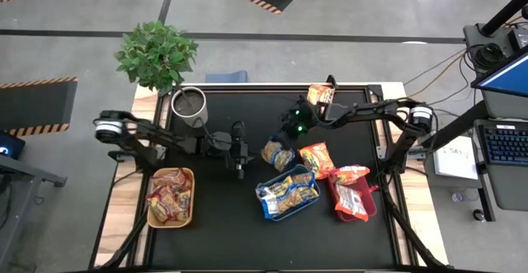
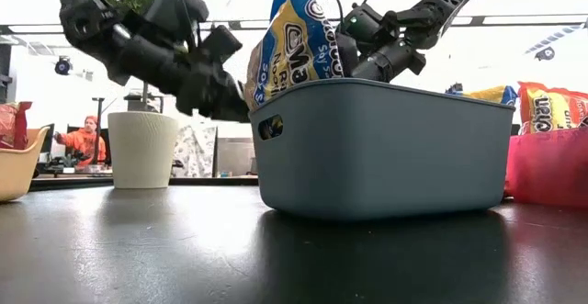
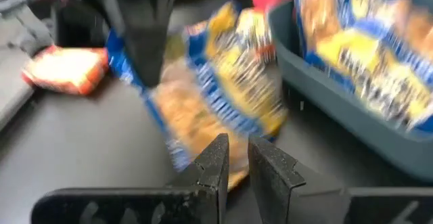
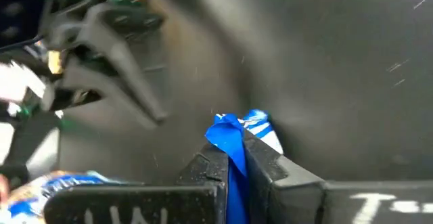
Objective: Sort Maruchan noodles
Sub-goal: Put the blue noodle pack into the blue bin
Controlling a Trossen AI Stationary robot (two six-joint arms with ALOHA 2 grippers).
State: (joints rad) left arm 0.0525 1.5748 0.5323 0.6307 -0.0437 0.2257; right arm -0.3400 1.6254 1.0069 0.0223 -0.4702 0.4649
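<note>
The right gripper (image 4: 233,158) pinches a blue-yellow packet's (image 1: 278,152) edge at the blue tray's (image 1: 287,210) 12 o'clock; the left gripper (image 3: 235,158), narrow, holds nothing.

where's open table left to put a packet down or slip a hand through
Bare mat runs along the near edge, between the yellow tray and the blue tray, and at the back between the white cup and the orange packet. It is crowded mid-right: the right gripper, shut on a blue packet, loose packets, and the red tray.
</note>
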